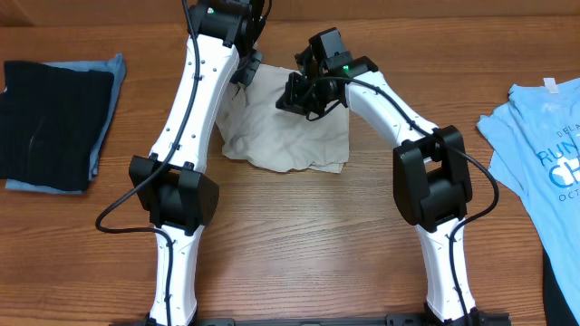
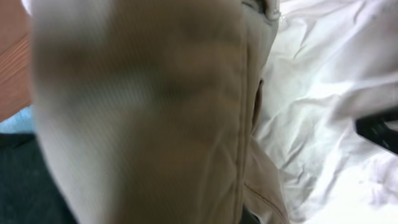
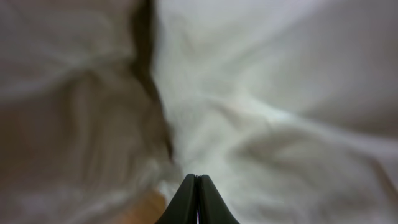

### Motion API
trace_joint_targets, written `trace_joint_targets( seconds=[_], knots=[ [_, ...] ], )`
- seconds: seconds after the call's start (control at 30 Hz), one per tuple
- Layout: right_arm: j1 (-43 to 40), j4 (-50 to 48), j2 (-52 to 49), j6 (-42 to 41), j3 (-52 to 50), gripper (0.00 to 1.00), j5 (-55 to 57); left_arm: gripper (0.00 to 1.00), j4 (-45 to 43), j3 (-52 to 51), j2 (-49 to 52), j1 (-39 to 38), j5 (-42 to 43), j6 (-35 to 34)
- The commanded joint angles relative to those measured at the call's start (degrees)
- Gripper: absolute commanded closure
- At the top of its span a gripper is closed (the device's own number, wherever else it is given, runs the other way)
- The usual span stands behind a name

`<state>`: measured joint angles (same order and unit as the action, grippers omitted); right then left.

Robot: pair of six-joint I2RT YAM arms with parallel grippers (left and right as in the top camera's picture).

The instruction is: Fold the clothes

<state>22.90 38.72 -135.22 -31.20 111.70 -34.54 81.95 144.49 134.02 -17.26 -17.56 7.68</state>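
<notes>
The pale beige shorts lie crumpled in the middle of the wooden table. My left gripper is at their far left corner, where the cloth rises to it. In the left wrist view a seamed fold of the shorts hangs right over the lens and hides the fingers, so the jaws appear shut on cloth. My right gripper hovers over the far middle of the shorts. In the right wrist view its black fingertips are pressed together with nothing between them, just above the rumpled fabric.
A black folded garment rests on a blue one at the left edge. A light blue printed T-shirt lies at the right edge, with a dark cloth below it. Both arms' bases stand at the table's front.
</notes>
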Motion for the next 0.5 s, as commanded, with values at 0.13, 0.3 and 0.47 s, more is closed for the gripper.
trace_joint_targets(
  seconds=[0.13,0.3,0.47],
  knots=[
    [5.7,-8.59,-2.71,-5.62,-0.74,0.96,4.04,0.96,0.57,1.88,-3.65,-0.46,1.11,-1.97],
    [9.46,-10.29,-6.43,-7.3,-0.74,0.96,7.74,0.96,0.48,1.95,-4.76,-0.46,1.14,-2.84],
    [13.22,-14.05,-9.77,-10.82,-0.74,0.96,7.52,0.96,0.02,1.95,-6.01,-1.64,2.62,-3.85]
  ],
)
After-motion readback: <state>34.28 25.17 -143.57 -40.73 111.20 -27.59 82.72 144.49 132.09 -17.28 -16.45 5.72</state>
